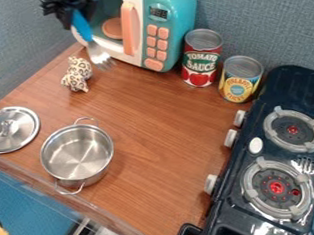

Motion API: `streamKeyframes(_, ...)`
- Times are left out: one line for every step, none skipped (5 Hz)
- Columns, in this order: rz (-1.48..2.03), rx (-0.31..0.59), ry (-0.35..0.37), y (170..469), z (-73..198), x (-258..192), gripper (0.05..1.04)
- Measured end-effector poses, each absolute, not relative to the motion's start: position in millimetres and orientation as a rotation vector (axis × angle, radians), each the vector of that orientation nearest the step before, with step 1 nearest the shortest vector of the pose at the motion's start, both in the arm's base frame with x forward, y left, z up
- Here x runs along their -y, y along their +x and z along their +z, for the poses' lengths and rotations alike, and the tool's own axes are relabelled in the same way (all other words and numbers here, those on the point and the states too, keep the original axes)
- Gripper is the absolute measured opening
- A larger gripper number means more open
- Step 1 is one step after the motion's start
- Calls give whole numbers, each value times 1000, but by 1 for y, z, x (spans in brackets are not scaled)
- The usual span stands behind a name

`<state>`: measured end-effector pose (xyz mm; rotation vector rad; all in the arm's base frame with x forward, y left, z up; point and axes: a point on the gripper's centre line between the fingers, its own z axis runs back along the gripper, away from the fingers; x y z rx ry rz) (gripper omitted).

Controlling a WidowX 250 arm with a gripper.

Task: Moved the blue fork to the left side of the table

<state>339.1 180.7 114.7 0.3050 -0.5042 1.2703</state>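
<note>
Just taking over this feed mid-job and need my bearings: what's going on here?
The robot arm's pincer is holding the blue fork by its handle, tines down, in front of the toy microwave at the upper left of the view. A spotted toy lies close by on the wooden table. The steel pot stands nearer the camera, uncovered, with the lid apart from it. The stove is on the right.

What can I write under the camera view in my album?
The gripper holds a blue fork by the toy microwave, with a pot and a spotted toy on the table.
</note>
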Motion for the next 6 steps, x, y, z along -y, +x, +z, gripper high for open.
streamKeyframes(1375, 478, 394, 349, 103, -229, 405)
streamKeyframes(1449, 476, 470, 353, 87, -276, 405)
streamKeyframes(1503, 507, 585, 353, 69, -302, 405)
streamKeyframes(1540, 512, 633, 353, 56, -308, 405)
streamKeyframes(1547, 518, 647, 353, 53, -309, 405)
streamKeyframes(1545, 547, 617, 364, 46, -299, 405)
